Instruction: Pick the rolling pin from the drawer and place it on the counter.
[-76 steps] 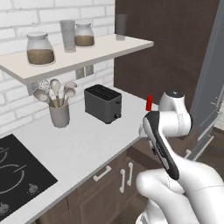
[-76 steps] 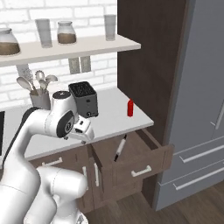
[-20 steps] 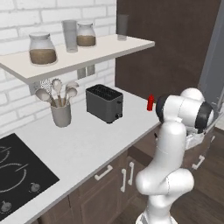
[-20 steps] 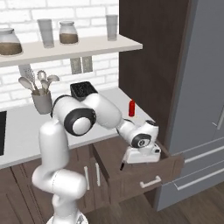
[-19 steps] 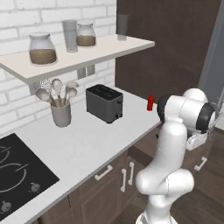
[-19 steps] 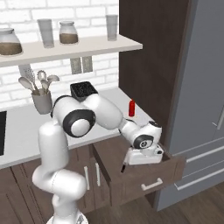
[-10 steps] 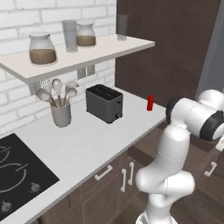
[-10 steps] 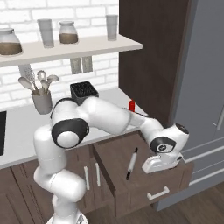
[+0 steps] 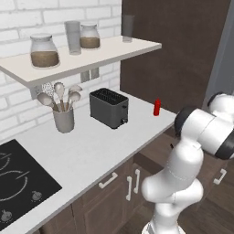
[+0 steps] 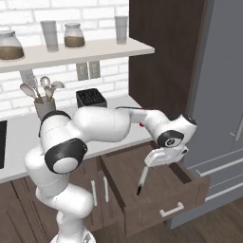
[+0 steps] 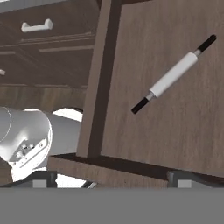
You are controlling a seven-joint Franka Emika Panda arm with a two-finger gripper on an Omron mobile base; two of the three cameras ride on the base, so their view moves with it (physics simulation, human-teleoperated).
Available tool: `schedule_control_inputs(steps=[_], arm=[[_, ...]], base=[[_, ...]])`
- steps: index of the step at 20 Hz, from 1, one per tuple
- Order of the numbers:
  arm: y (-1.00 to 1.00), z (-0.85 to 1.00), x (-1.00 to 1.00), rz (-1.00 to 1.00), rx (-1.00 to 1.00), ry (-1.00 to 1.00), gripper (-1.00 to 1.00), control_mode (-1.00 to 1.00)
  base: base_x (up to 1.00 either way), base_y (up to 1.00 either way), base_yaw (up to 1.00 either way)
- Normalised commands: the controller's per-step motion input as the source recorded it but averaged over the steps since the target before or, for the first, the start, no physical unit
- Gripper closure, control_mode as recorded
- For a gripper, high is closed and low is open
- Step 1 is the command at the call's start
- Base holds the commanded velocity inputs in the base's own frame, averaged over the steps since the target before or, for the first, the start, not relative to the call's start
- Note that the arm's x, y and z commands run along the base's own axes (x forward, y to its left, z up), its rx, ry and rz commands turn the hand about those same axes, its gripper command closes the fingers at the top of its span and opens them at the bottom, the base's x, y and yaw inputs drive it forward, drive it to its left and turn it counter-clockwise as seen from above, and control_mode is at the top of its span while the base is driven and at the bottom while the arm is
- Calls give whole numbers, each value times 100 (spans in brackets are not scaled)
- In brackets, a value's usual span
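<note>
1. Starting with the left base view: a grey cup holding spoons and a whisk is seen left of centre on the counter, with a dark toaster beside it and a small red bottle further right. Two jars with brown contents and two glasses are borne by the shelf in the upper half. A cooktop is cut off at the lower left edge. No writing can be read.

2. Moving to the right base view: the drawer is pulled open at lower centre, and the rolling pin is seen lying on its floor, slanted, well apart from the walls. The gripper hangs above the pin's upper end; how wide the jaws stand cannot be told.

3. Looking through the hand view: the rolling pin lies diagonally at the upper right inside the drawer, untouched. The finger tips are barely shown at the bottom edge.
</note>
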Motion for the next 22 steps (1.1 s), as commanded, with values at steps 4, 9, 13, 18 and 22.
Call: schedule_control_inputs(steps=[4,9,13,18,22], arm=[[42,-54,32,-14,0,3,-100,-100],[15,-36,49,-22,0,7,-100,-100],[1,-40,44,-24,-1,4,-100,-100],[1,-46,40,-16,-3,0,-100,-100],[0,-39,36,-4,-1,0,-100,-100]], base=[[0,0,0],[0,0,0],[0,0,0],[0,0,0],[0,0,0]])
